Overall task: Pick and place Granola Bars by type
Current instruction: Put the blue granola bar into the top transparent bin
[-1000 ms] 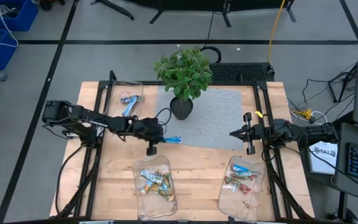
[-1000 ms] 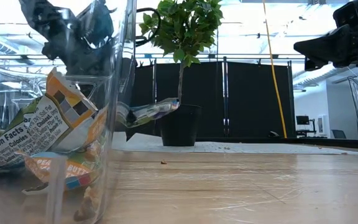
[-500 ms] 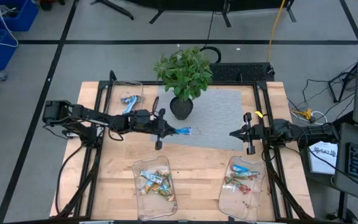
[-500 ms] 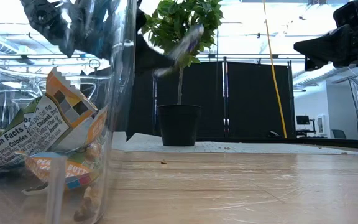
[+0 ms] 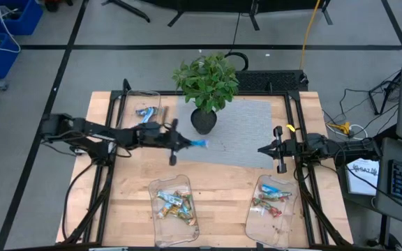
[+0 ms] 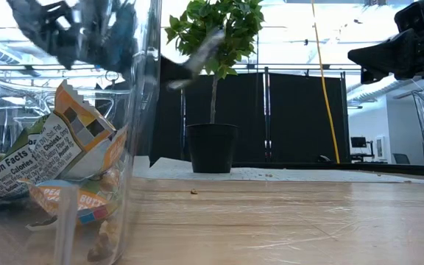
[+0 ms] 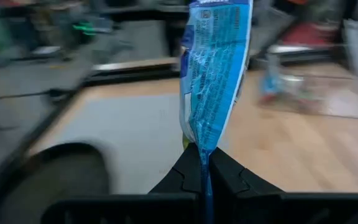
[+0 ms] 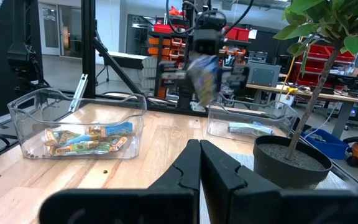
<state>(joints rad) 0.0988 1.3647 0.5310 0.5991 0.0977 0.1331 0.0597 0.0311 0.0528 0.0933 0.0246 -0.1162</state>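
Note:
My left gripper (image 5: 186, 143) reaches from the table's left over the left edge of the grey mat (image 5: 239, 132) and is shut on a blue-white granola bar (image 7: 214, 68). The bar (image 5: 198, 143) is in the air beside the potted plant (image 5: 206, 87). More blue-white bars lie in the far-left clear tray (image 5: 144, 111). Green-yellow-orange bars fill the near middle tray (image 5: 173, 208). Red-blue bars lie in the near right tray (image 5: 272, 208). My right gripper (image 5: 262, 148) waits shut at the table's right with nothing in it. My left gripper pinches the bar's flat end seam (image 7: 202, 155) between its two fingertips. The fingers come nearly level from the table's left, in line with the bar's length. The bar sticks out beyond the fingertips toward the table's right, lifted clear above the mat.
The plant's dark pot (image 5: 203, 120) stands on the mat just beyond the held bar. Bare wooden tabletop (image 5: 222, 181) lies between the mat and the two near trays. In the low view, the left arm shows through the middle tray's clear wall (image 6: 135, 147).
My left gripper has risen and drawn a little toward the table's far edge. It has tipped up from pointing steeply down to nearly level. The bar stayed pinched and swung up with it, from hanging low near the mat to sticking out high beside the plant.

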